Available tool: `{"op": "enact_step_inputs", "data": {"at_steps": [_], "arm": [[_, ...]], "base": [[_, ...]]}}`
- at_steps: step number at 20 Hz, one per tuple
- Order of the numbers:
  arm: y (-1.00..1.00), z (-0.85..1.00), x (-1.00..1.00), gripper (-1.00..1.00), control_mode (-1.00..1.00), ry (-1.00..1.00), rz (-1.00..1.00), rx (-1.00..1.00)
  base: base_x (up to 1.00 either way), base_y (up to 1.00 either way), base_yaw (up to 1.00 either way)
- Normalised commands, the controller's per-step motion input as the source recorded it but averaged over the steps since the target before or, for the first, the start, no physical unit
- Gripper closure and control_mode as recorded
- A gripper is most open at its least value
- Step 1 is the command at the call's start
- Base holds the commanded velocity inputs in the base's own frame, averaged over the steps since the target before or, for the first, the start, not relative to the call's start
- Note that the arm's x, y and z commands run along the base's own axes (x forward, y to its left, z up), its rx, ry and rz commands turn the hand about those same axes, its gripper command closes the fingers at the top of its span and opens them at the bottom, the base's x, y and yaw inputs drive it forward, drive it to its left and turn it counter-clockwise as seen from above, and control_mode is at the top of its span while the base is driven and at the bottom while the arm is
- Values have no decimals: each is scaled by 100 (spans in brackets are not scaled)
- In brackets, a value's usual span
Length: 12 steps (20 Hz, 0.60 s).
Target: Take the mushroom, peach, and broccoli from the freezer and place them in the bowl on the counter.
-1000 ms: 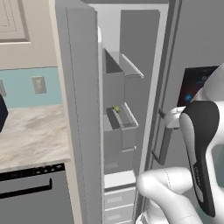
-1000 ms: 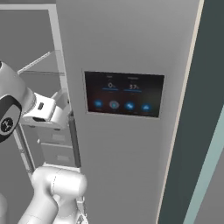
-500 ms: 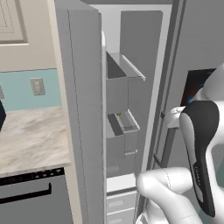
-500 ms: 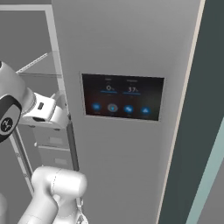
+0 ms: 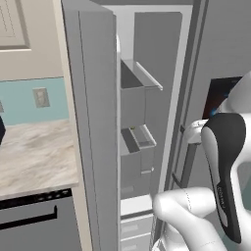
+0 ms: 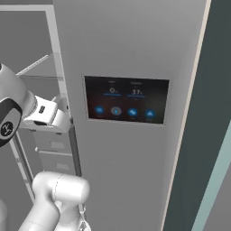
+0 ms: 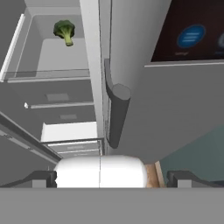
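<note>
Jaws (image 7: 112, 177) stood spread as wide as they went, with nothing between them, each tip low at one side of the hand view; over the last second the whole picture had slid in both base views, the freezer (image 5: 147, 112) opening growing slightly narrower and the dark dispenser panel (image 6: 126, 99) shifting across, so the base had most likely driven nearer while the things themselves lay where they were; the broccoli (image 7: 64, 31) rested on a clear shelf (image 7: 48, 61) inside the freezer, up and to the left in the hand view, well apart from the tips; a grey door handle (image 7: 116, 113) stood between; the bench (image 5: 34, 152) showed beside the open door; neither peach nor mushroom could be made out; judged so, no item had been lifted yet, and the reach inward was yet to come.
</note>
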Motion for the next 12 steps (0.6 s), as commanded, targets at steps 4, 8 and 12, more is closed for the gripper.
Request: {"op": "enact_step_inputs", "data": {"at_steps": [4,8,12], "arm": [[0,0,0,-100,100,0,0,0],[0,0,0,-100,100,0,0,0],[0,0,0,-100,100,0,0,0]], "base": [[39,44,1],[47,38,4],[58,31,7]]}}
